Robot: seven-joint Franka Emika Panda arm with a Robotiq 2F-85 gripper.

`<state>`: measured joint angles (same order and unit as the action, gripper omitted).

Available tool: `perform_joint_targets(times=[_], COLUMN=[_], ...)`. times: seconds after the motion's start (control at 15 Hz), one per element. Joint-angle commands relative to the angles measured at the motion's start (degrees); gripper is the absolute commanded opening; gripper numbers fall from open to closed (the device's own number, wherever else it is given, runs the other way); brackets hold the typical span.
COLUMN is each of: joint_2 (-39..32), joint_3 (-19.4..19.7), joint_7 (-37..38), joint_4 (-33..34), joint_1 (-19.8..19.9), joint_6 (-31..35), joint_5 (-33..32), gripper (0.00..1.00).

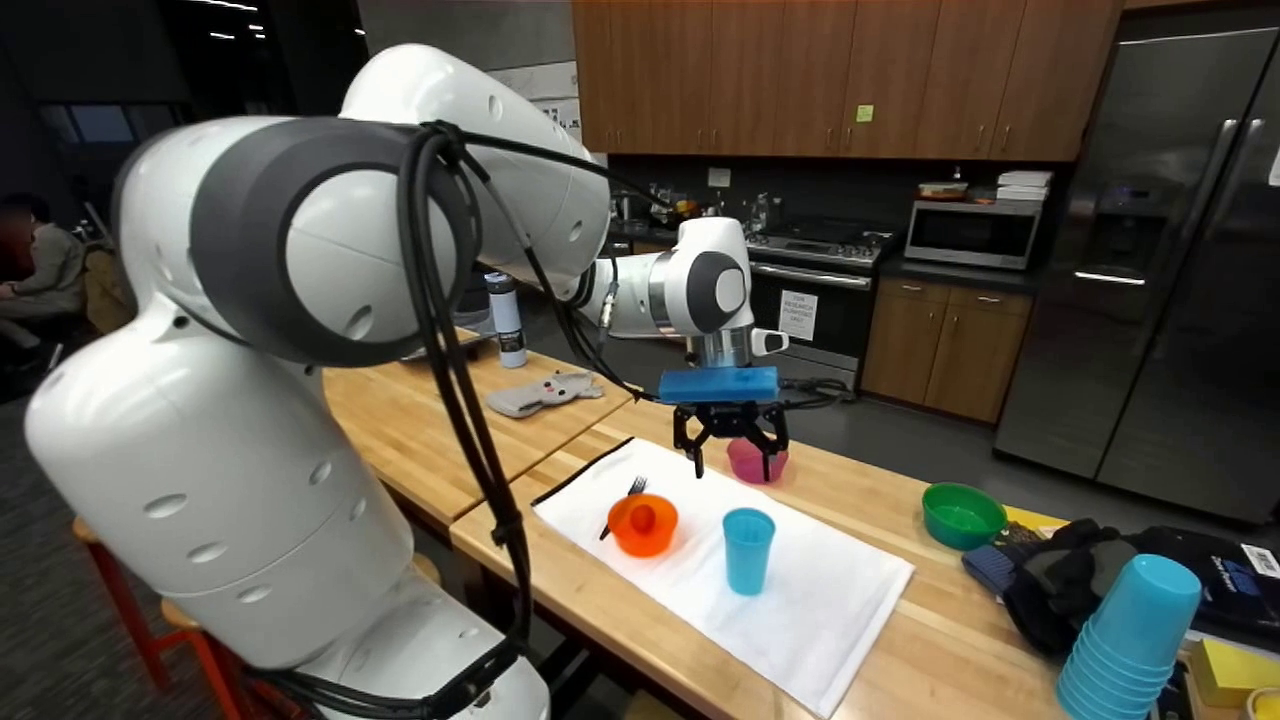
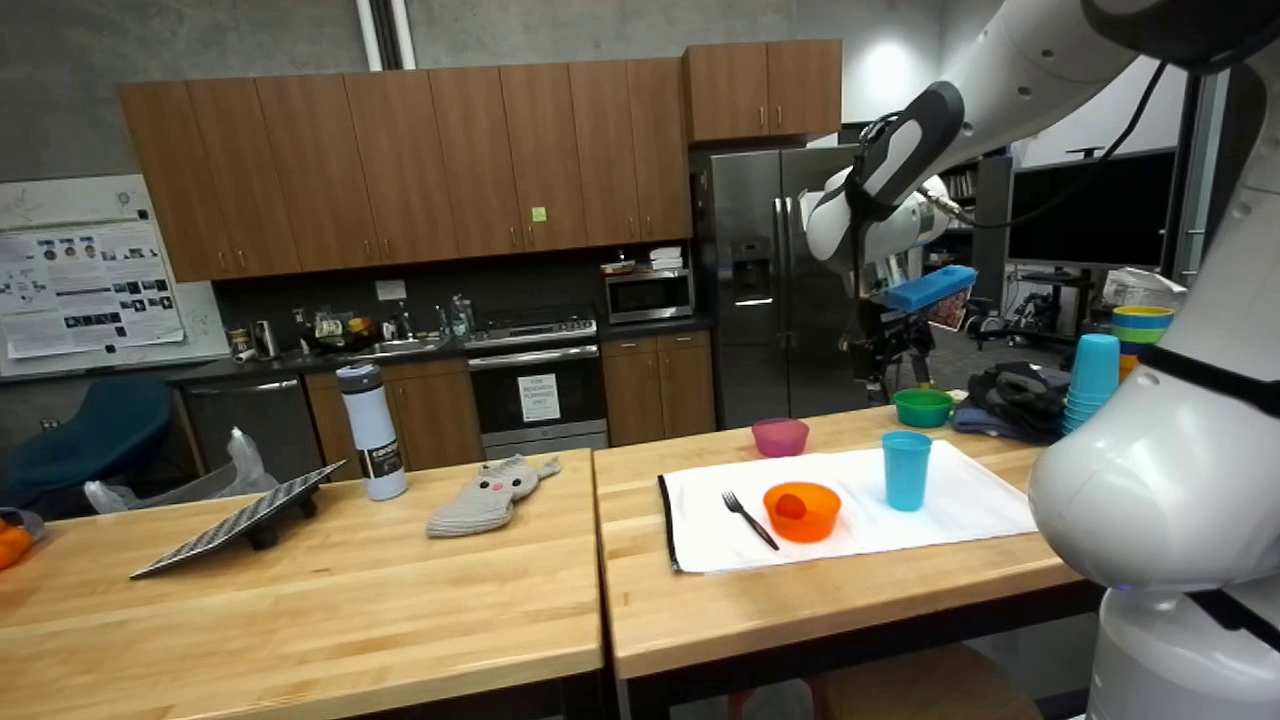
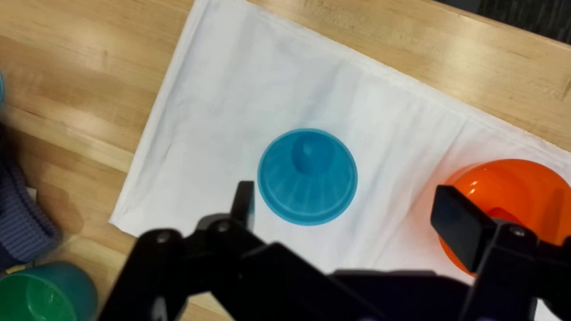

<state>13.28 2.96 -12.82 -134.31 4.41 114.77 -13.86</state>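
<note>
The gripper point(image 1: 733, 470) hangs above the table point(image 1: 955, 640), its fingers point(image 3: 461, 227) spread wide, and in the wrist view the blue cup point(image 3: 308, 183) shows in the gap between them, nearer the finger on the left of that picture. The cup stands upright, mouth up, on a white cloth point(image 1: 830, 600), below the fingertips and clear of them. Apart from it on the same cloth sits an orange bowl point(image 2: 805, 530) with a smaller red-orange thing point(image 2: 790, 506) inside, too blurred to name, and a dark fork point(image 2: 750, 520) lies just beside that bowl. In both exterior views a pink bowl point(image 2: 780, 438) stands on the table just past the cloth's far edge, while a green bowl point(image 2: 922, 407) stands farther along, near a heap of dark fabric point(image 2: 1010, 400) and a stack of upside-down blue cups point(image 2: 1090, 375)
</note>
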Motion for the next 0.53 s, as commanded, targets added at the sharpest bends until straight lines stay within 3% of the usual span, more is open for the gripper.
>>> perform_joint_targets(times=[0.0, 0.27, 0.47], joint_2=[0.0, -4.5, -8.43], joint_3=[0.51, -1.95, -4.11], joint_7=[0.09, 5.22, 17.83], joint_4=[0.08, 5.08, 9.73], joint_1=[-0.47, -3.22, -4.49], joint_6=[-0.16, -2.07, -2.32], joint_5=[-0.11, 4.75, 9.22], gripper=[1.0, 1.0, 1.0])
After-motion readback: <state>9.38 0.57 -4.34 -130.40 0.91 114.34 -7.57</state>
